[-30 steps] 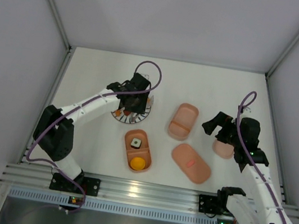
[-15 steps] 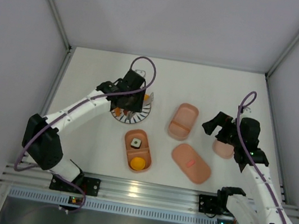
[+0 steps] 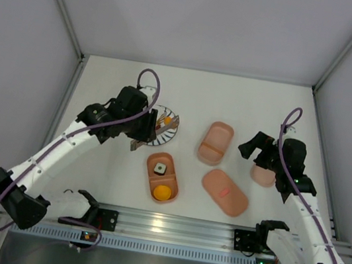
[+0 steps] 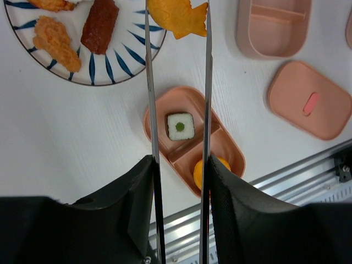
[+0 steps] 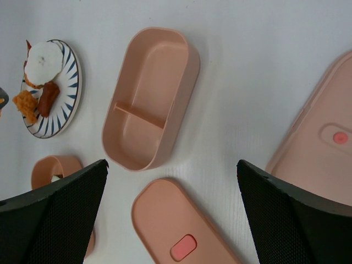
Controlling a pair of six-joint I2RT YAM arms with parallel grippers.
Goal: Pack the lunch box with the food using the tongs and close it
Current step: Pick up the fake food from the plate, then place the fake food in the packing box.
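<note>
My left gripper (image 4: 179, 165) (image 3: 134, 131) is shut on the silvery tongs (image 4: 208, 82). The tong tips pinch a yellow-orange fish-shaped food piece (image 4: 179, 19), held in the air near the plate's edge. Below the tongs lies a pink lunch box tray (image 4: 181, 99) (image 3: 153, 180) holding a white cube with a green centre (image 4: 180, 126) and an orange piece (image 3: 163, 192). An empty divided tray (image 3: 216, 142) (image 5: 151, 99) and a lid with a red mark (image 3: 225, 192) (image 5: 165, 220) lie to the right. My right gripper (image 5: 173, 214) (image 3: 254, 148) hangs open above them, next to a second lid (image 5: 324, 148).
The striped white plate (image 4: 110, 71) (image 3: 166, 130) still carries a fried orange piece (image 4: 55, 41) and a dark brown piece (image 4: 100, 25). Grey walls close in the white table on three sides. An aluminium rail (image 3: 167, 228) runs along the near edge.
My left arm has swung left and back from over the plate, carrying the tongs with the fish-shaped piece. The right arm has not moved.
</note>
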